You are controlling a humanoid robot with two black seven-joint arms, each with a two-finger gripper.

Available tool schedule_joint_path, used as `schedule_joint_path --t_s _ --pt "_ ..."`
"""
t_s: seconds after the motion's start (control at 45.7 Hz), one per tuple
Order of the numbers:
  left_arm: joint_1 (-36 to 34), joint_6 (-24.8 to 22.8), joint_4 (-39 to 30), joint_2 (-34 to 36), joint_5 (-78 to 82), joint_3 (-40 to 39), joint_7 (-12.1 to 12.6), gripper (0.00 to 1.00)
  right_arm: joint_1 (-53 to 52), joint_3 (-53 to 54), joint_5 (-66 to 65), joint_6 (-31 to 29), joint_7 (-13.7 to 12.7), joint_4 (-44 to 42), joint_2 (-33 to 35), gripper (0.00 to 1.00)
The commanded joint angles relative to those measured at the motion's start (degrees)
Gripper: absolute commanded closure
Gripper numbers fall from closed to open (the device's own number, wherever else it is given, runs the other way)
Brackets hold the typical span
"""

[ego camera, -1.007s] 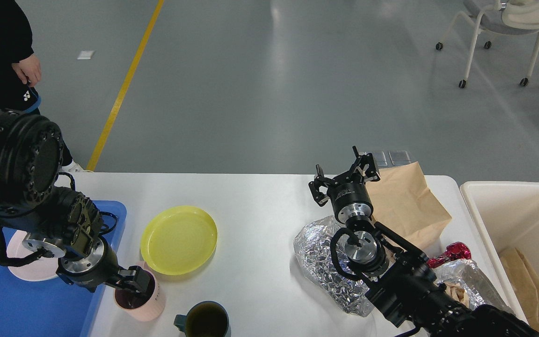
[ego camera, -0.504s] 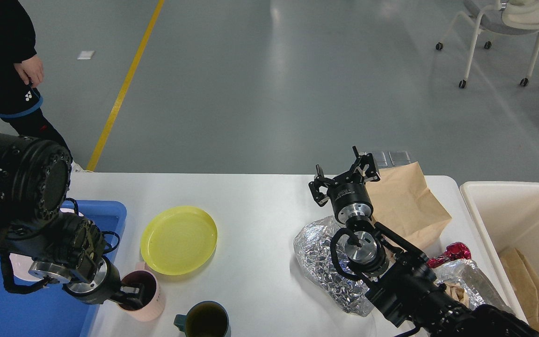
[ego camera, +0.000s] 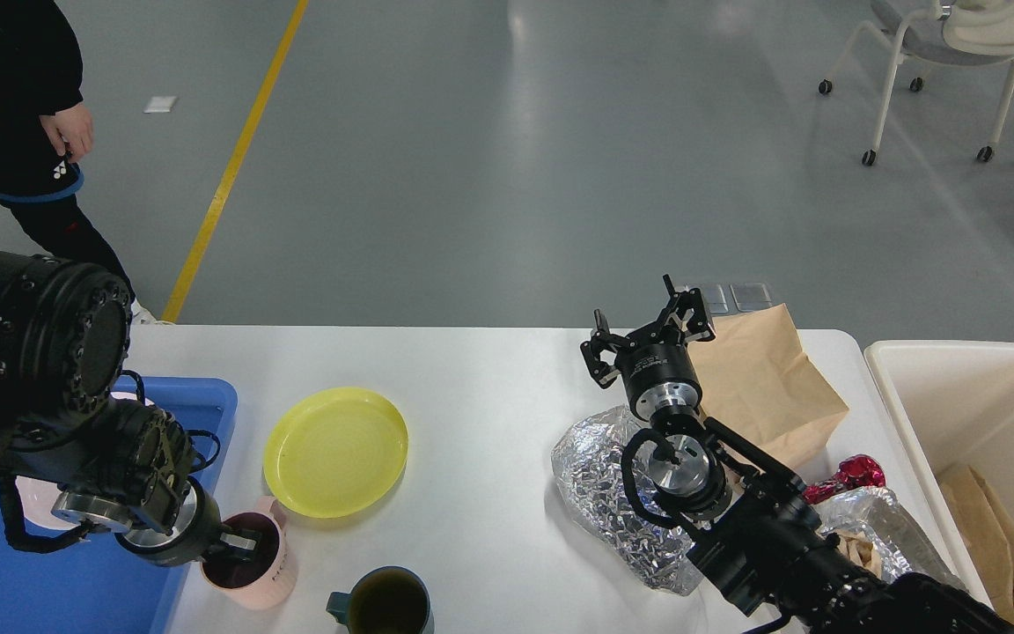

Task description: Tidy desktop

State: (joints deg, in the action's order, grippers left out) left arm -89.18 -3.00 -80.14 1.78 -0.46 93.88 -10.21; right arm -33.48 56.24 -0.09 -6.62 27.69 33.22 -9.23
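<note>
While the white desktop [ego camera: 489,379] fills most of the lower view, w/ rounded far corners, it's far from tidy: dishes sit on its left half, trash on its right. Off its right end stands a cream bin [ego camera: 921,414] w/ a brown paper piece inside; at the left edge lies a blue tray [ego camera: 208,401] holding a pale plate, mostly hidden by the arm. On the right half: a brown paper bag [ego camera: 767,387], a crumpled foil wrap [ego camera: 595,480] just beside it, a clear bag w/ a red wrapper [ego camera: 855,474] near the bin. Mid-left: yellow plate [ego camera: 335,451], then a pink cup [ego camera: 256,563] just beside the tray's right edge, and a dark mug [ego camera: 384,603] at the near edge. The left gripper [ego camera: 238,546] dips into the pink cup's mouth; it looks clamped on the rim, one finger inside, but the jaw spread is dark and small, so can't tell for sure. The right gripper [ego camera: 648,339] hovers above the foil and bag w/ jaws spread wide, holding nothing. Step in hand, prob.: moving the pink cup to the tray. Next move calls for a firm rim hold, a lift clear of the tray wall, then setting it upright beside the pale plate w/o tipping; it could slip if the pinch is shallow.
</note>
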Motion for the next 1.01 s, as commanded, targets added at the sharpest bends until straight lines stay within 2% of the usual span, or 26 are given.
schedule_joint_path --t_s 0.0,0.153,0.241,0.372,0.526,0.679,0.854,0.942,0.985 --pt "-0.4 -0.2 0.0 0.1 0.0 0.1 0.0 1.00 0.0 0.0 0.0 0.0 0.0 0.0 0.0 0.00" --pt "-2.7 -1.6 -1.3 0.5 0.2 0.2 0.2 1.00 0.0 -0.1 0.0 0.0 0.0 0.0 0.0 0.00" --pt "-6.4 -4.1 -3.4 1.7 0.5 0.5 0.0 1.00 0.1 0.0 0.0 0.0 0.0 0.0 0.0 0.00" --pt "-12.2 -10.5 -4.4 7.2 6.2 1.9 -0.2 1.00 0.1 0.0 0.0 -0.1 0.0 0.0 0.0 0.00" --pt "-16.0 -12.9 -4.5 14.1 10.5 5.3 -0.3 1.00 0.1 0.0 0.0 -0.1 0.0 0.0 0.0 0.00" --pt "-16.3 -12.2 -4.1 20.8 14.1 9.9 -0.9 1.00 0.1 -0.1 0.0 0.0 0.0 0.0 0.0 0.00" --pt "-15.4 -10.2 -3.7 29.9 18.9 10.4 -0.7 1.00 0.0 -0.1 0.0 0.0 0.0 0.0 0.0 0.00" --pt "-13.1 -7.5 -3.7 33.2 19.0 10.3 -0.6 1.00 0.1 -0.1 0.0 -0.1 0.0 0.0 0.0 0.00" --pt "-10.1 -3.7 -3.2 35.2 18.8 10.0 -0.6 1.00 0.0 0.0 0.0 -0.1 0.0 0.0 0.0 0.00"
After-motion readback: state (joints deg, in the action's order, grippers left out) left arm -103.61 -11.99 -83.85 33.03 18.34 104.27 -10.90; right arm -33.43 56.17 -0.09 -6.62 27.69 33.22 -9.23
